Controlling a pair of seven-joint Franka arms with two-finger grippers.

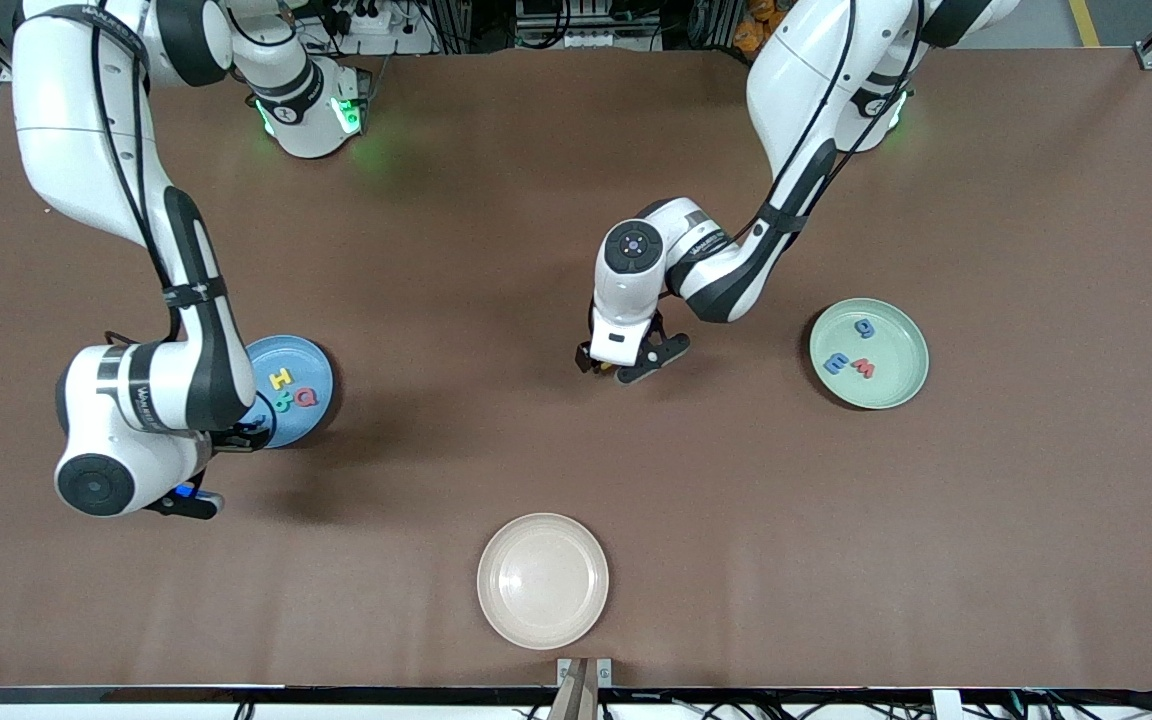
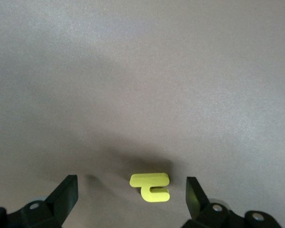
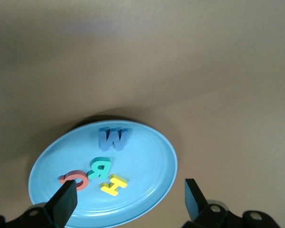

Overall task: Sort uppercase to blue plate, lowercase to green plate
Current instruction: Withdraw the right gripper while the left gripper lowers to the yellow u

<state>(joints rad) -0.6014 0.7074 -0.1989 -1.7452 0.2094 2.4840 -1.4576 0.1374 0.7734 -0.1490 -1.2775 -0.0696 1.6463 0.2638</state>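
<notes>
Left gripper (image 2: 131, 197) low over the brown table (image 1: 576, 200) near its middle, fingers spread wide, nothing held. Small yellow foam lowercase letter (image 2: 151, 186) lies flat on the table between the two fingertips, touching neither, closer to one finger than the other. In the front view that letter is hidden under the gripper body.

Round pale mint-green plastic plate (image 1: 869, 353) sits toward the left arm's end of the table, well apart from the left gripper. On it: blue foam g (image 1: 864, 327), blue foam m (image 1: 836, 364), red foam w (image 1: 863, 369).

Right gripper (image 3: 130, 202) hangs over the edge of the round medium-blue plastic plate (image 3: 152, 161), fingers spread, empty. Plate lies toward the right arm's end. On it: blue foam capital M (image 3: 112, 138), teal-green foam R (image 3: 99, 168), yellow foam H (image 3: 113, 184), red foam Q (image 3: 76, 179).

Round cream plate (image 1: 542, 580) nearest the front camera.
</notes>
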